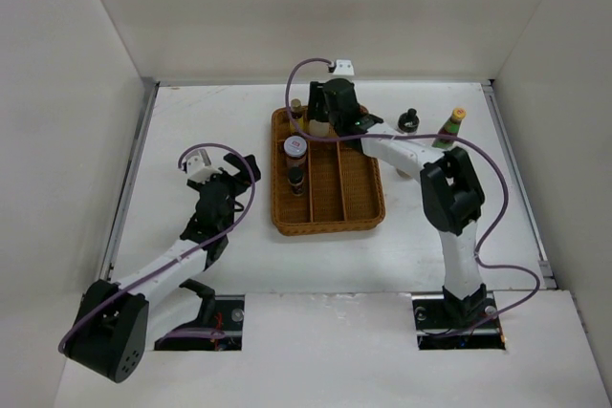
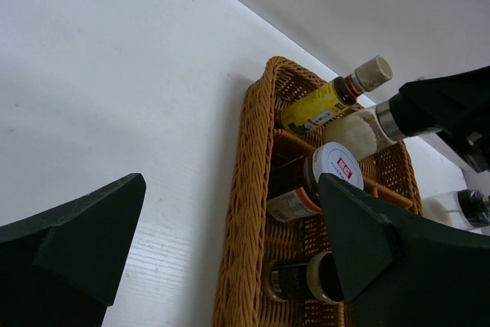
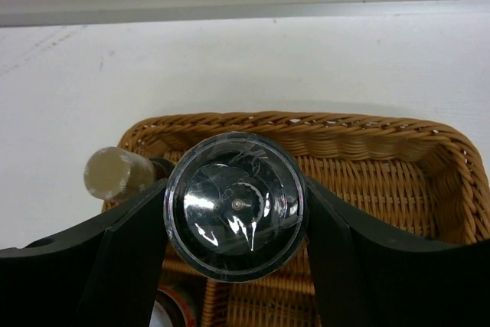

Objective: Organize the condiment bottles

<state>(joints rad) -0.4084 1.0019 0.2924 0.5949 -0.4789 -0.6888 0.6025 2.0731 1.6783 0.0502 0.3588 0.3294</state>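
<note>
My right gripper point(image 1: 328, 114) is shut on a white bottle with a glossy black cap point(image 3: 236, 204), at the far end of the brown wicker tray point(image 1: 359, 188). The bottle's white body shows in the left wrist view point(image 2: 354, 132). Beside it a yellow-label bottle with a beige cap point(image 2: 329, 101) stands in the tray's far left corner. A white-lidded jar point(image 1: 295, 148) and a dark jar point(image 1: 296, 179) stand in front of it in the left compartment. My left gripper point(image 1: 218, 177) is open and empty, left of the tray.
A small black-capped bottle point(image 1: 409, 121) and a dark yellow-capped bottle point(image 1: 449, 128) stand on the table right of the tray. White walls close in the table at the back and both sides. The right arm's cable loops over the right side.
</note>
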